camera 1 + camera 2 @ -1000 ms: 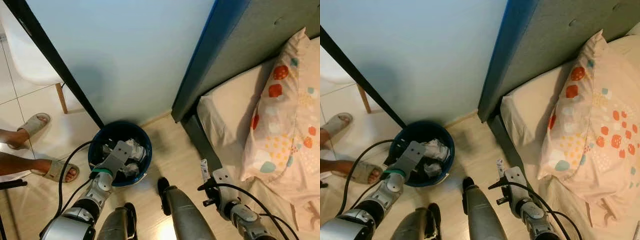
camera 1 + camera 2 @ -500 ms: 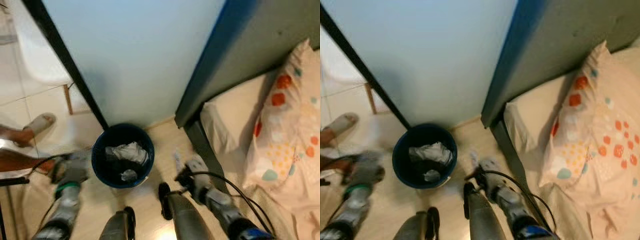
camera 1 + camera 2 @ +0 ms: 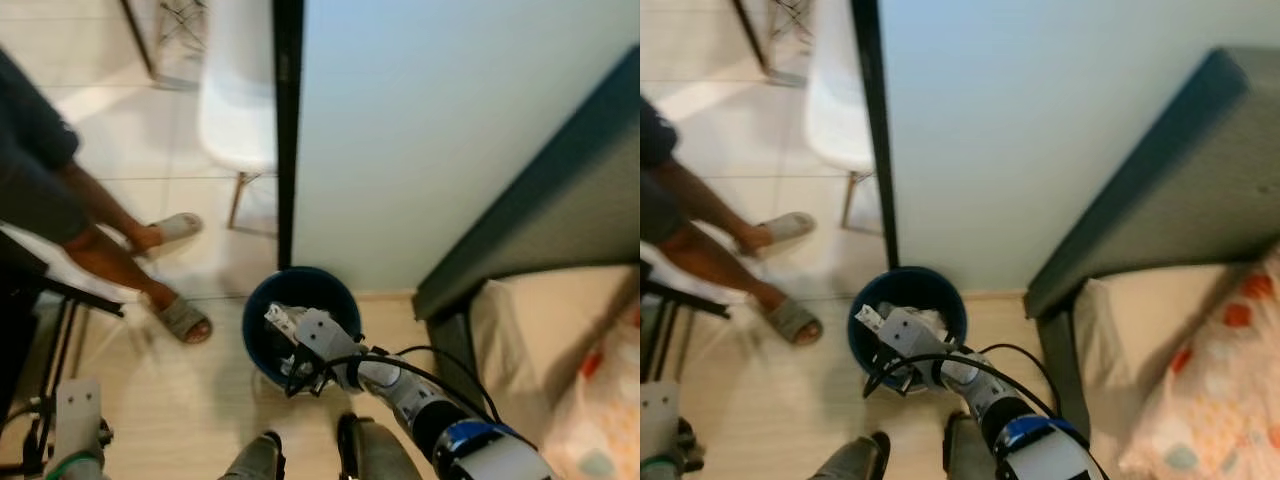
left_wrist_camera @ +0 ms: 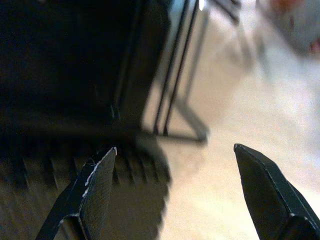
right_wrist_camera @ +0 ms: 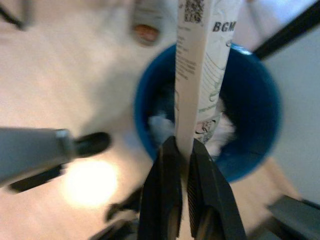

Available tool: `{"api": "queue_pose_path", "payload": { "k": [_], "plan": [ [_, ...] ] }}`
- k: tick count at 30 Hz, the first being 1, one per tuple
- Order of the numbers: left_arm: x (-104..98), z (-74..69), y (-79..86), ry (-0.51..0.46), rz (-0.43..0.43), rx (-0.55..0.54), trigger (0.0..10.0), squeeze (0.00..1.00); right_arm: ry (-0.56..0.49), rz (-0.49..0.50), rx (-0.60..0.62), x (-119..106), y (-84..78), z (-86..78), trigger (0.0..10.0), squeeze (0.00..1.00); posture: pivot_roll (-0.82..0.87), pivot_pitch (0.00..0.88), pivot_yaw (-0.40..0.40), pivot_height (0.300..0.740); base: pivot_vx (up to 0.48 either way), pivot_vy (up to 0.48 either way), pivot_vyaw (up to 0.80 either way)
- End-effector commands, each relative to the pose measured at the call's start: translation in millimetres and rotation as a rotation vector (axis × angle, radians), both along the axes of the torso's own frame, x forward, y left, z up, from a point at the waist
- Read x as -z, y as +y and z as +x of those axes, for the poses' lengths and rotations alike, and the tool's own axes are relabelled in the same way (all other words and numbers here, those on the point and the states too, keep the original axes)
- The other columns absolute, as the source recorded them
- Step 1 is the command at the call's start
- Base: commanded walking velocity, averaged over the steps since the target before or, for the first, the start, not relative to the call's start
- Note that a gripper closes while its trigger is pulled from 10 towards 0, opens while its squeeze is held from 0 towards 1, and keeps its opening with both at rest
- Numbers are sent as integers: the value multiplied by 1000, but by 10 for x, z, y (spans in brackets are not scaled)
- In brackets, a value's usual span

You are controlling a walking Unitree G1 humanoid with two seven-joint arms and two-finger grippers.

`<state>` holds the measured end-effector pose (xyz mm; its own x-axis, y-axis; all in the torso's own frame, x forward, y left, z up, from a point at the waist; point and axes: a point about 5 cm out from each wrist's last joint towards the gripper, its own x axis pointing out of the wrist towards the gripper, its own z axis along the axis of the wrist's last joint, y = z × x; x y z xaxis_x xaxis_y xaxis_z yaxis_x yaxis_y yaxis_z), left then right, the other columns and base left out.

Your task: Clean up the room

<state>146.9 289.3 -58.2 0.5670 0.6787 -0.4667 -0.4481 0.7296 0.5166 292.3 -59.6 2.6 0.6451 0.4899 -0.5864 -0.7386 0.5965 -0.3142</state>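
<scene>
Right wrist view: right gripper [image 5: 183,150] pinches white box [image 5: 202,65] (lengthwise, over bin [image 5: 252,135]).

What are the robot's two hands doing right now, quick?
Left gripper: open, holding nothing, well above the pale floor.
Right gripper: shut on a flat white printed carton, over the round blue waste bin.

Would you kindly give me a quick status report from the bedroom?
Right gripper shut on flat white printed carton, over round blue bin of crumpled paper. Left gripper open, well above the floor, idle. Person's sandalled feet beside bin.
</scene>
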Motion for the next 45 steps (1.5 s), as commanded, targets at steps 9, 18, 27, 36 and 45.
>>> {"api": "queue_pose_path", "payload": {
  "k": [9, 18, 27, 36, 45],
  "plan": [
    [218, -251, -469, 45, -111, 189, 10000, 0, 27, -75, 223, 84, -242, 27, 10000, 0, 104, 335, -20, 740, 0, 0, 0],
    [161, -417, -530, -17, -65, 268, 10000, 0, 103, -13, 257, 142, -189, -42, 10000, 0, 166, 485, 0, 735, 0, 0, 0],
    [22, -488, -534, -81, -25, 321, 10000, 0, 76, 60, 263, 32, -39, 35, 10000, 0, 187, 542, 13, 720, 0, 0, 0],
    [-41, -508, -584, -98, -18, 342, 10000, 0, 93, 169, 303, -67, -1, 119, 10000, 667, 202, 557, 10, 720, 0, 0, 0],
    [-106, -575, -660, -84, -16, 362, 10000, 0, 81, 249, 333, -192, 43, 220, 10000, 1000, 211, 567, 6, 720, 0, 0, 0]
  ]
}}
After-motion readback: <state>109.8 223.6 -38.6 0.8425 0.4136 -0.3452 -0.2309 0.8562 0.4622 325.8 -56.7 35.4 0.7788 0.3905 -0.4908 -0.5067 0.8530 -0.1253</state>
